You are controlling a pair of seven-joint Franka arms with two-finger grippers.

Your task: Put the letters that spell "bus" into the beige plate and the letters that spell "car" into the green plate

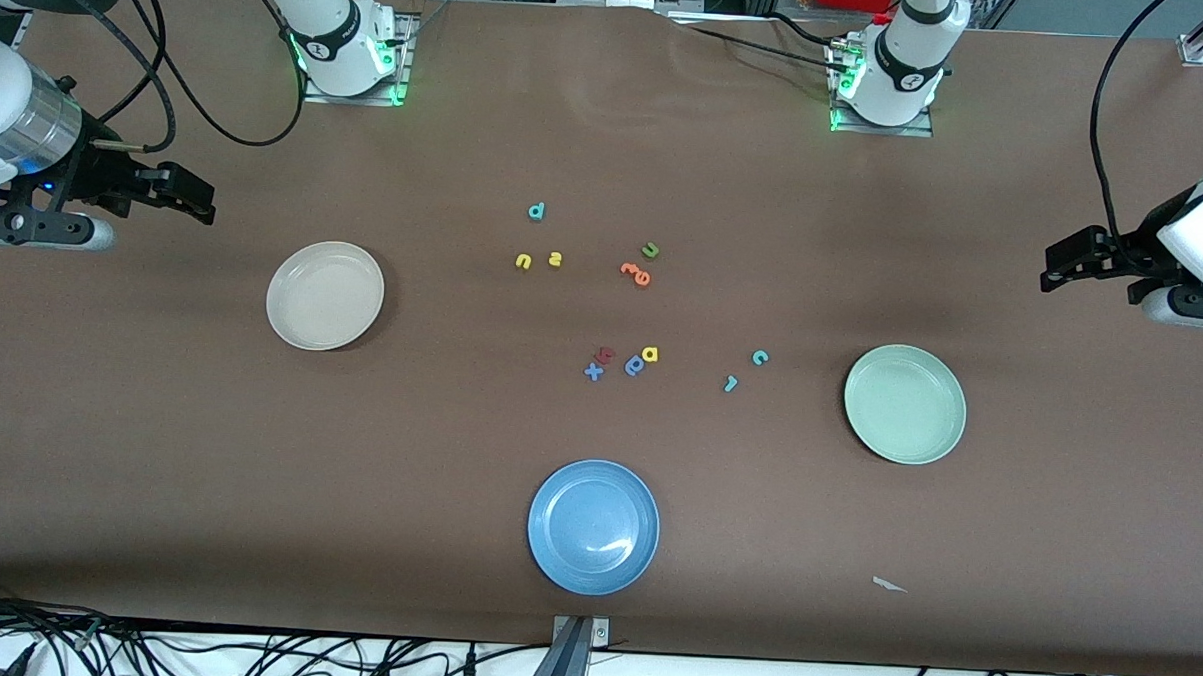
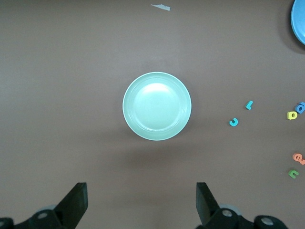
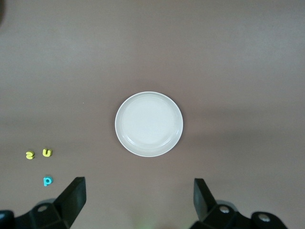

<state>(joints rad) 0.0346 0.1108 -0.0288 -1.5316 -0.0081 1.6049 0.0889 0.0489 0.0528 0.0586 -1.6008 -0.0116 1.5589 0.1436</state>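
Observation:
The empty beige plate (image 1: pixel 325 295) (image 3: pixel 149 124) lies toward the right arm's end, and the empty green plate (image 1: pixel 904 404) (image 2: pixel 157 106) toward the left arm's end. Between them the teal b (image 1: pixel 536 212) (image 3: pixel 47 181), yellow u (image 1: pixel 523 262) (image 3: pixel 46 152) and yellow s (image 1: pixel 554 259) (image 3: pixel 30 155) lie close together. Nearer the green plate are the teal c (image 1: pixel 760 358) (image 2: pixel 233 122), teal r (image 1: pixel 730 384) (image 2: pixel 249 105) and yellow a (image 1: pixel 650 355) (image 2: pixel 291 115). My right gripper (image 1: pixel 204 202) (image 3: pixel 139 188) hangs open and empty over the table's end by the beige plate. My left gripper (image 1: pixel 1051 272) (image 2: pixel 141 191) hangs open and empty by the green plate.
A blue plate (image 1: pixel 593 527) (image 2: pixel 299 19) sits nearest the front camera. A green u (image 1: pixel 650 250), orange e (image 1: pixel 637 272), red letter (image 1: pixel 606 354), blue x (image 1: pixel 593 372) and darker blue letter (image 1: pixel 635 364) lie among the task letters. A white scrap (image 1: pixel 889 585) lies near the front edge.

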